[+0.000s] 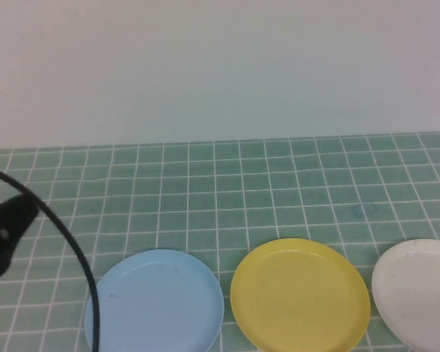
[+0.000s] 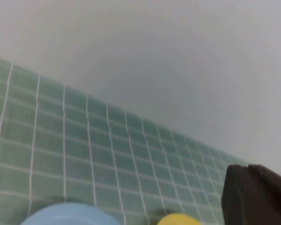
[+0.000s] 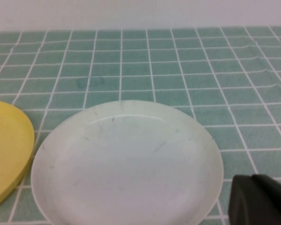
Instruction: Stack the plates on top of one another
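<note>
Three plates lie side by side, unstacked, along the lower edge of the high view: the light blue plate (image 1: 155, 301) at lower left, the yellow plate (image 1: 299, 295) at lower centre, the white plate (image 1: 418, 290) at lower right, cut by the frame edge. Neighbours sit near but apart.

The left claw (image 1: 4, 231) hangs at the left edge, above and beside the blue plate, clenched and empty, its black cable (image 1: 77, 253) arcing over that plate's rim. The right claw (image 3: 260, 201) shows only in its wrist view, clenched and empty, just beside the white plate's rim.

Behind stretches the green gridded worktop (image 1: 279, 183), then a pale wall (image 1: 220, 66).

Judged: stacking has not begun. A clean start would open one claw, pinch a rim edge-on, lift level, and centre before lowering.
</note>
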`<action>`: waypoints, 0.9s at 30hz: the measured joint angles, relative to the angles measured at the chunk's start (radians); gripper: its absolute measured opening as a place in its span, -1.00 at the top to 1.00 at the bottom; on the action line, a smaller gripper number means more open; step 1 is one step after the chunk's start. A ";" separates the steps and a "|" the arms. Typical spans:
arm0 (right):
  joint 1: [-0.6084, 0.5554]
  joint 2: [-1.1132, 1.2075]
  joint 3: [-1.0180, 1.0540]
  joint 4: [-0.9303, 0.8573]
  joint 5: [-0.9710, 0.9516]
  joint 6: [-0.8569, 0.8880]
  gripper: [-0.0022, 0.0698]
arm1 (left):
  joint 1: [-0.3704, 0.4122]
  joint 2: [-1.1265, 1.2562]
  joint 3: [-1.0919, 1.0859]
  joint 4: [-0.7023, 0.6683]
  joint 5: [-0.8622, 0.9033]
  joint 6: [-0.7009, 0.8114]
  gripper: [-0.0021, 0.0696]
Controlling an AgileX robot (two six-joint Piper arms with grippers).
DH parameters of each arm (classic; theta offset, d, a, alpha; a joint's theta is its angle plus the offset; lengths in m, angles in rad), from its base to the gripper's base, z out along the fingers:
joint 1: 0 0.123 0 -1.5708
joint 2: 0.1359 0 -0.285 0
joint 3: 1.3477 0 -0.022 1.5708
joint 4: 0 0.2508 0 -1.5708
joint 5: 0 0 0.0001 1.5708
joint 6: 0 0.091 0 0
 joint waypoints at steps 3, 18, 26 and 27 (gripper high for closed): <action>0.000 0.000 0.000 0.000 0.000 0.000 0.95 | 0.000 0.115 -0.006 0.081 0.059 -0.010 0.95; 0.000 0.000 0.000 0.000 0.000 0.000 0.95 | 0.000 0.422 -0.177 0.446 0.235 -0.288 0.81; 0.000 0.000 0.000 0.000 0.000 0.000 0.95 | 0.000 0.547 -0.184 0.591 0.275 -0.364 -0.05; 0.000 0.000 0.000 0.000 0.000 0.000 0.95 | 0.000 0.570 -0.184 0.609 0.274 -0.378 -0.10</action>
